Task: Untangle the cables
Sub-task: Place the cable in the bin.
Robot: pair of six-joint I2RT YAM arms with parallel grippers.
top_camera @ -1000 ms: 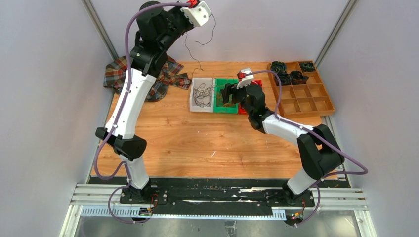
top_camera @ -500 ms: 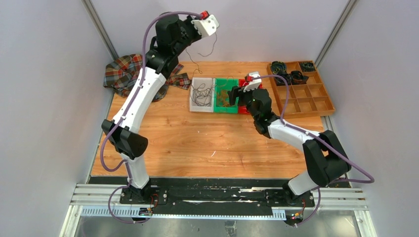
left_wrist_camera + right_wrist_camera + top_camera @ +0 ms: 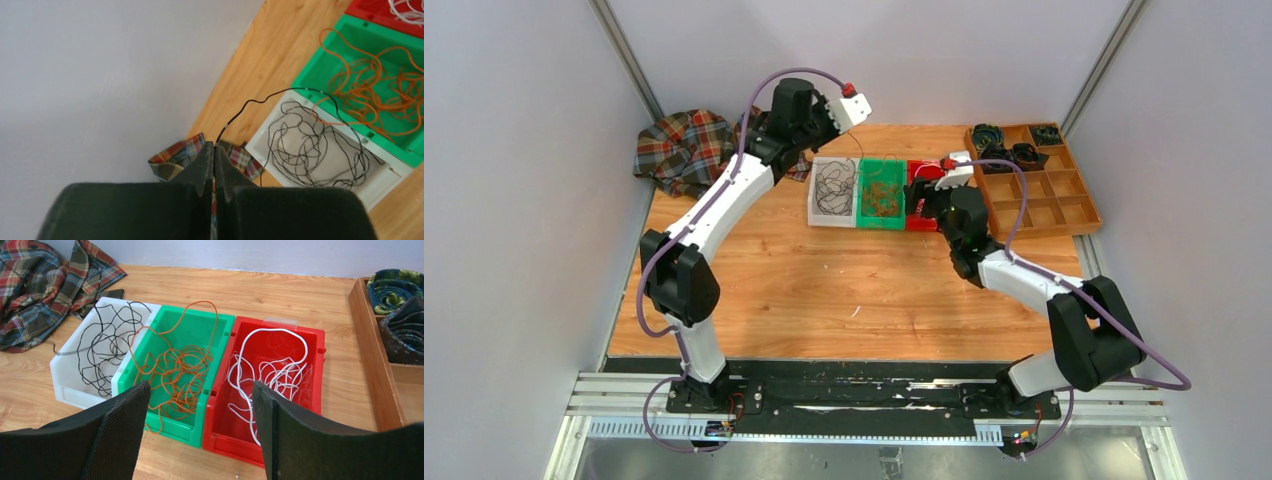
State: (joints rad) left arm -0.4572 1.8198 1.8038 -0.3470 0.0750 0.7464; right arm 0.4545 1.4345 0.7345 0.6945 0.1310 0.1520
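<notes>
We see the left pincer (image 3: 214, 146) has come down from its high raise and now hangs still well raised near the white bin (image 3: 65, 386); its jaws are pressed together on the end of one black cable (image 3: 300, 89), which arcs out from the tips and drops into the bin among the other black cables (image 3: 105, 350); the long stretch that hung free in the air a second ago now lies slack over that bin.

The right pincer (image 3: 200, 387) has drawn back from over the green bin (image 3: 172, 429) toward the red bin (image 3: 235, 446); its jaws stand wide apart and we see nothing held between them; the orange cables (image 3: 175, 370) lie loose in the green bin and the white cables (image 3: 270, 375) in the red one, all on the tabletop (image 3: 824, 290).

We judge that the black strand has been lifted clear of the others and is being lowered into its own colour's bin; what seems to remain for it is the release; whether its far end is fully free of the tangle we cannot tell.
</notes>
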